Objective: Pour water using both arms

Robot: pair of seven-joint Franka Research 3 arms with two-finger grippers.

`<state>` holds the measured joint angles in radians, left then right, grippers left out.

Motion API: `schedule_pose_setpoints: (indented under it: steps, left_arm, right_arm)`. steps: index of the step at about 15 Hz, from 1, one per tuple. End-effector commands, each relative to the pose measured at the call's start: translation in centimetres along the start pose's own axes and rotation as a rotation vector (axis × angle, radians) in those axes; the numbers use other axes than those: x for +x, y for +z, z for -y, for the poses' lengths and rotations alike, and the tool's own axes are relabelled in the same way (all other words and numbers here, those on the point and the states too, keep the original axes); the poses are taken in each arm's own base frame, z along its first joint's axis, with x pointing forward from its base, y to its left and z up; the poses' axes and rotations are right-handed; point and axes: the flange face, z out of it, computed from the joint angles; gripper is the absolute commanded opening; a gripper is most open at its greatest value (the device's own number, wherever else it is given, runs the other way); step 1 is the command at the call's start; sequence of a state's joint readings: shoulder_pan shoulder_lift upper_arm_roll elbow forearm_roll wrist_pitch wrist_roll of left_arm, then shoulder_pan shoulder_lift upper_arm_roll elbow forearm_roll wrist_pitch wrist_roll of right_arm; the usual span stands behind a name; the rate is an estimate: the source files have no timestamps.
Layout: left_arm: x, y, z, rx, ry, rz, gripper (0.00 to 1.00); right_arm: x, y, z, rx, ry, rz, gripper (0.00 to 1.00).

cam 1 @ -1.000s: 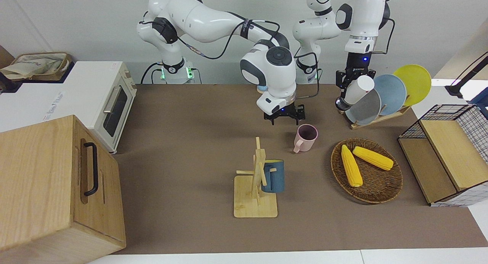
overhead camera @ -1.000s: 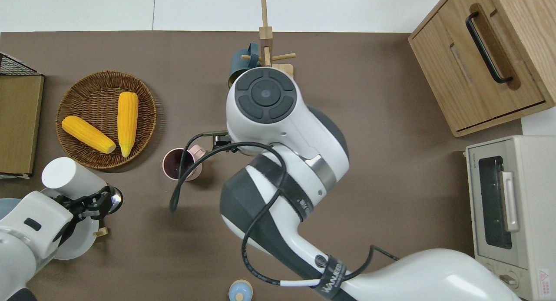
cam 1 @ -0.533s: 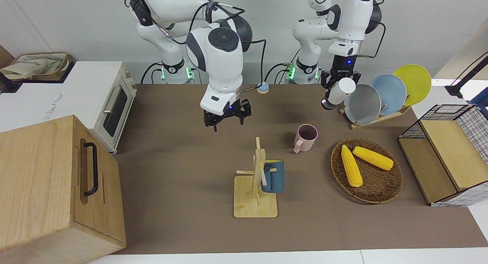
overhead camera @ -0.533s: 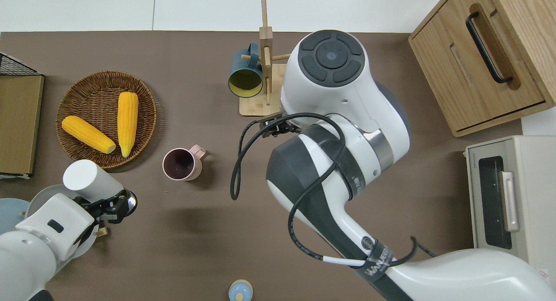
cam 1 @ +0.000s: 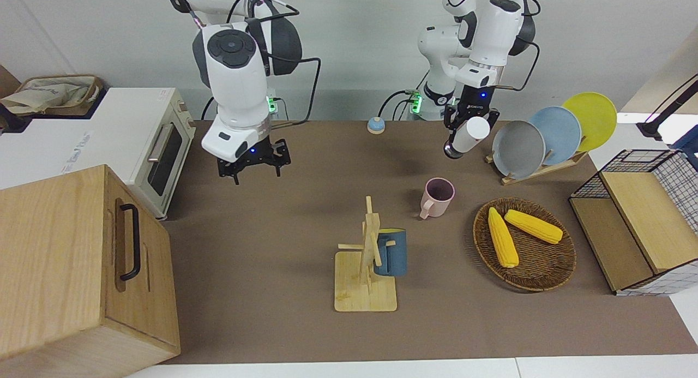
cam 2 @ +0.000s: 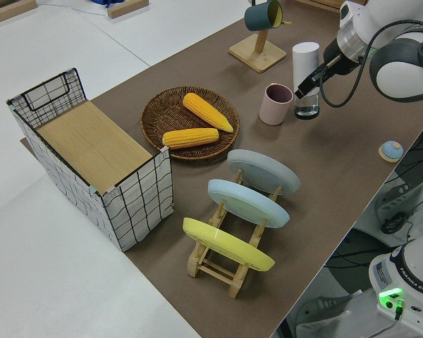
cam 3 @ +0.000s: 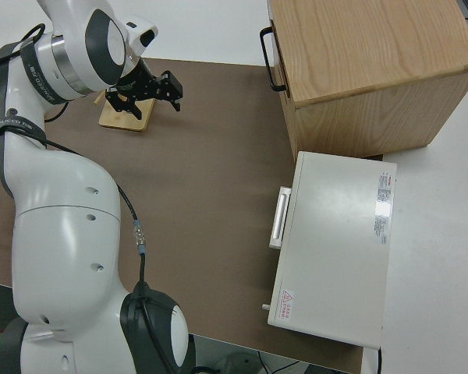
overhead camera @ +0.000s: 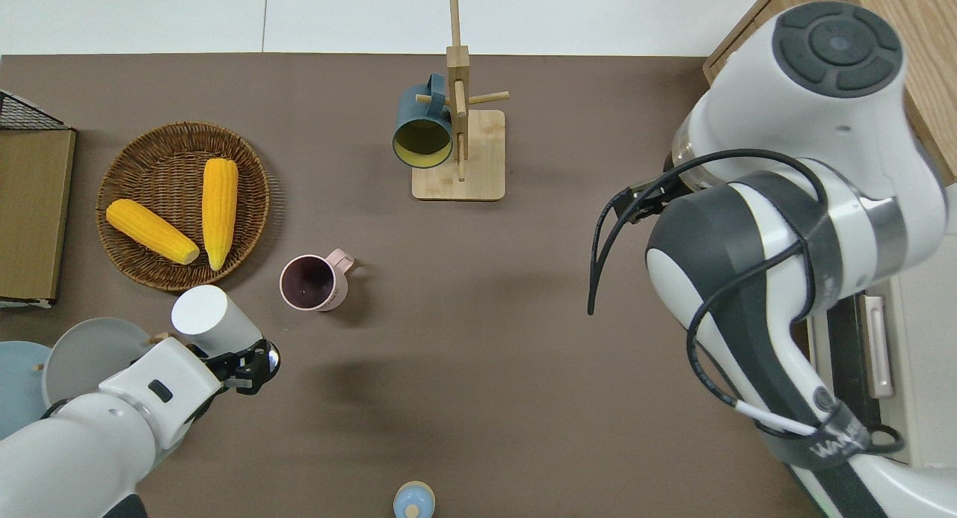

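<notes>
Left pincer (overhead camera: 238, 362): pinching a white bottle (overhead camera: 211, 320) low on its body, up in the air over the bench (overhead camera: 486, 338), just beside the rack of plates (cam 1: 537, 135).
Bottle axis: tilted, its white top leaning toward the far edge of the bench and its clear bottom end lower and nearer the robots.
Pink mug (overhead camera: 312, 282): stands upright on the bench, mouth open upward, handle turned toward the right arm's end; it sits between the corn basket (overhead camera: 142, 267) and the mug stand (overhead camera: 460, 178).
Key relation: in the overhead view the mug lies a little farther from the robots than the bottle and offset toward the right arm's end, close by but not under it.
Right pincer (cam 1: 250, 164): fingers spread, holding nothing, over bare bench near the toaster oven (cam 1: 155, 149), well apart from the mug.
Nearer arm: the left one by far.
Judgement: the pour likely calls for carrying the bottle's top over the mug's mouth before tipping further; the right arm would have to cross much of the bench to steady the mug.
</notes>
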<state>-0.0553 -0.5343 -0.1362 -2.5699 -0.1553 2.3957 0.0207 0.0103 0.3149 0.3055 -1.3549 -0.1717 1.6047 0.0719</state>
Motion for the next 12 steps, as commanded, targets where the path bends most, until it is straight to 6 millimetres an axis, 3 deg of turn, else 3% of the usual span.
schedule_pose_setpoints:
  steps: [1, 6, 9, 12]
  left_arm:
    - [-0.3, -0.3, -0.6, -0.022, 0.0, -0.006, 0.0]
    - [-0.4, 1.8, -1.5, -0.031, 0.01, 0.042, 0.0]
    - [-0.3, 3.0, -1.4, -0.032, 0.017, 0.071, 0.0]
    - [0.0, 4.2, -1.4, -0.033, 0.018, 0.095, 0.0]
  right_arm:
    - [-4.6, -2.8, -3.5, 0.073, 0.081, -0.006, 0.992]
    - [-9.2, -7.4, -6.8, 0.067, 0.15, -0.003, 0.992]
    - [-11.9, -9.5, -6.4, 0.062, 0.141, 0.014, 0.992]
    - [-13.7, -9.4, -5.8, 0.065, 0.145, 0.031, 0.992]
